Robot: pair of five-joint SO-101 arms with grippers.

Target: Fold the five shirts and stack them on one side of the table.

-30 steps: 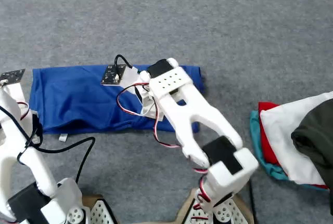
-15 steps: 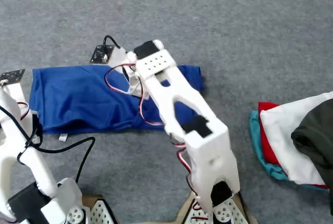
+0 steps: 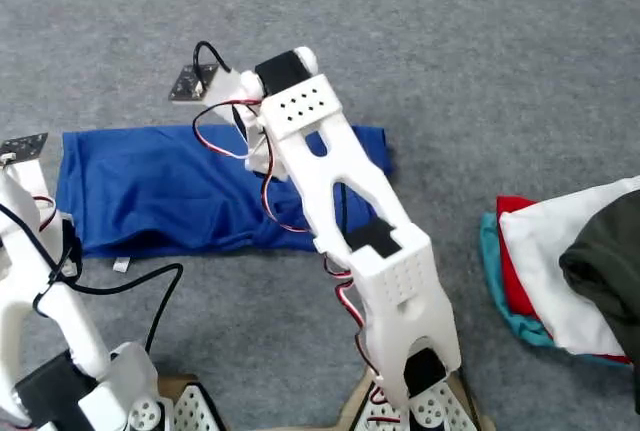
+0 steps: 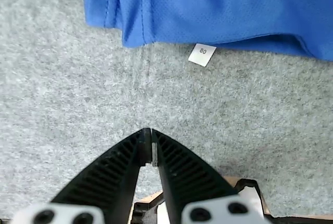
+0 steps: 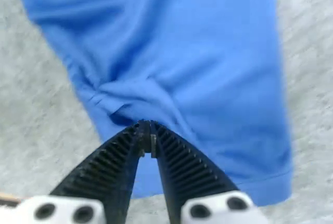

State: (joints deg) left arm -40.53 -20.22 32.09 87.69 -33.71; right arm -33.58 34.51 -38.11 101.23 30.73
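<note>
A blue shirt (image 3: 160,191) lies folded into a long strip on the grey table, left of centre. My right arm stretches out over its right half. The right gripper (image 5: 148,136) hangs shut just above a puckered fold of the blue shirt (image 5: 197,68), and in the high view this gripper (image 3: 256,156) is mostly hidden under the arm. My left gripper (image 4: 151,148) is shut over bare carpet, just short of the blue shirt's (image 4: 218,5) near edge and white tag (image 4: 201,54). It stands at the shirt's near-left corner (image 3: 68,256).
A loose pile of shirts (image 3: 560,271) in white, red, teal and dark green lies at the right edge. Grey carpet (image 3: 480,81) covers the table behind and between the blue shirt and the pile. Both arm bases stand at the front edge.
My right arm has swung away from the front edge and to the left, across the blue shirt toward its far edge. The shirt and my left arm have stayed put.
</note>
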